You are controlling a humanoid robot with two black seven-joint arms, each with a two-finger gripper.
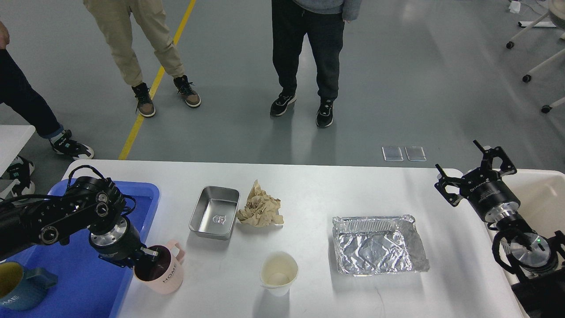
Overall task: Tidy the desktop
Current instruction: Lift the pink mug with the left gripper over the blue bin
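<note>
The white desktop (pixel 309 185) fills the lower half of the head view. On it lie a steel tray (pixel 215 213), crumpled brown paper (pixel 260 210), a paper cup (pixel 279 273) and a foil tray (pixel 379 245). My left gripper (pixel 148 259) is shut on the rim of a pink mug (pixel 163 277), with one finger inside it. The mug is tilted at the desktop's left front, beside the blue tray (pixel 75 274). My right gripper (pixel 476 170) is open and empty above the desktop's right edge.
A blue mug (pixel 20 287) sits in the blue tray's front left corner. A cream bin (pixel 545 198) stands off the desktop's right end, under my right arm. Three people stand on the floor beyond the far edge.
</note>
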